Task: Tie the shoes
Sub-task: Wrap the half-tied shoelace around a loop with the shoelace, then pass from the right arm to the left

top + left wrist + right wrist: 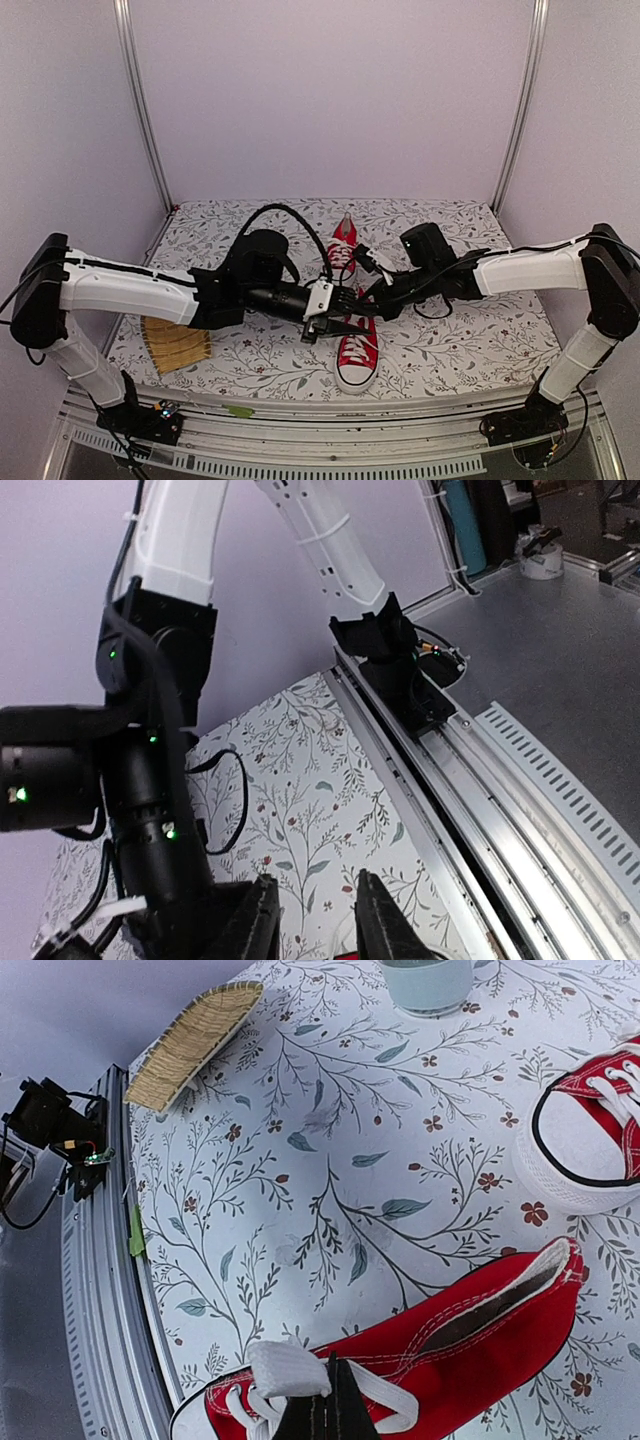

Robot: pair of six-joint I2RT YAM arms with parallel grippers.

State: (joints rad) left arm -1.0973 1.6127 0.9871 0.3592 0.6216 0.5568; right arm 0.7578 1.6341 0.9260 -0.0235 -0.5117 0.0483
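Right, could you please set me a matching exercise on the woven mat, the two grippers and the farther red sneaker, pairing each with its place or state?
Things:
1. woven mat
2. left gripper
3. right gripper
4. far red sneaker

Places or states:
A. fingers apart
B. fingers together, at the white laces of the near red sneaker
C. near left part of the table
D. lying beyond both grippers, farther from the near edge

Pairs: 1-C, 2-A, 3-B, 4-D
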